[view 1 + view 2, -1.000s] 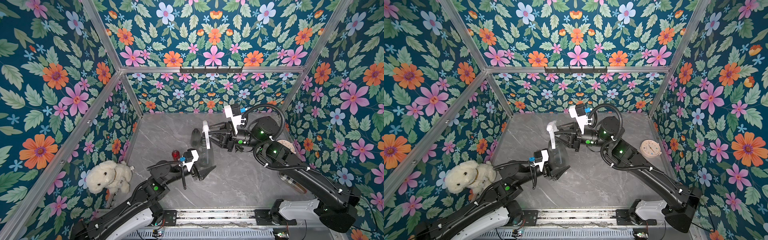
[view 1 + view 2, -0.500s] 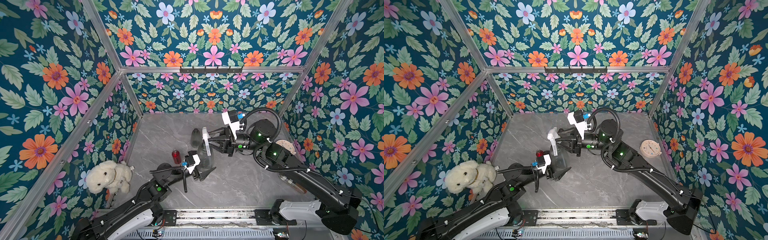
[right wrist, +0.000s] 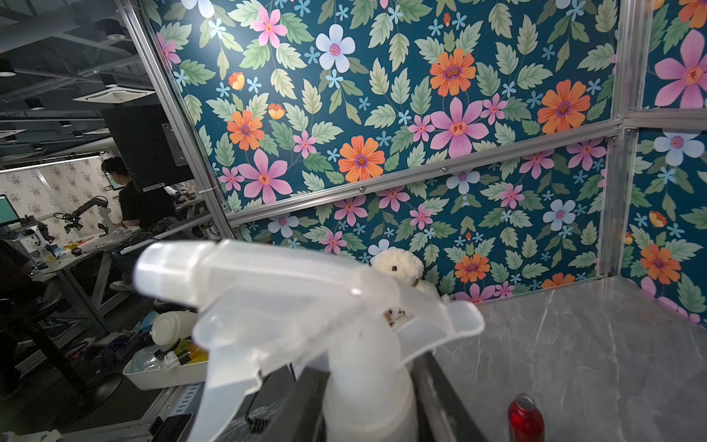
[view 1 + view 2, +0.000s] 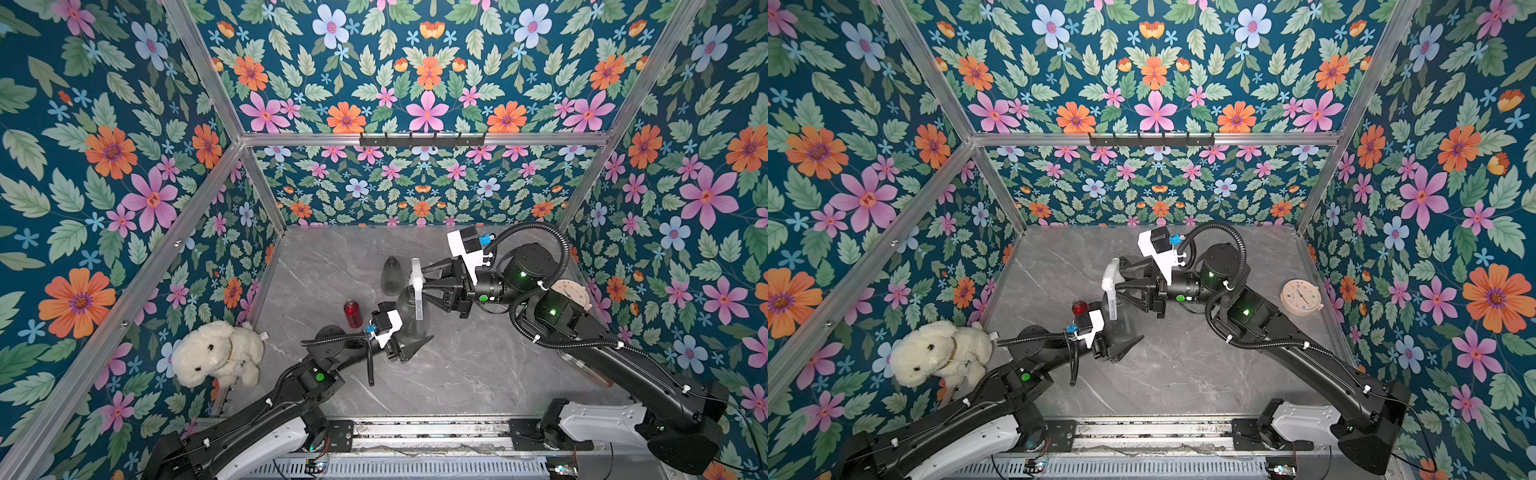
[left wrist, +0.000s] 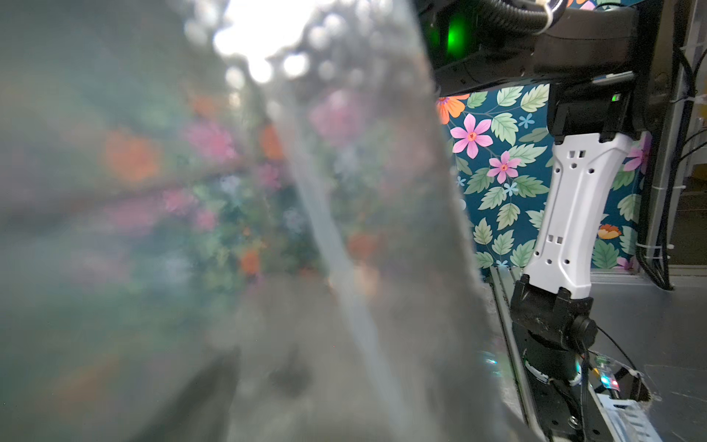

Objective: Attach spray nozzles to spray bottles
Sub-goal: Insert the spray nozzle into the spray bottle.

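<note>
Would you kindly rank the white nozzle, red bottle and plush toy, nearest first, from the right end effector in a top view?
1. white nozzle, at the right end effector.
2. red bottle, toward the left.
3. plush toy, left wall.

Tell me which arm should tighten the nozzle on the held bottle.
Right. The right gripper flanks the nozzle atop the bottle; the left gripper grips the bottle's base.

A whitish nozzle (image 4: 417,286) is set atop a grey bottle (image 4: 409,322); a second grey bottle (image 4: 391,276) and red bottle (image 4: 353,313) are stood nearby.
</note>
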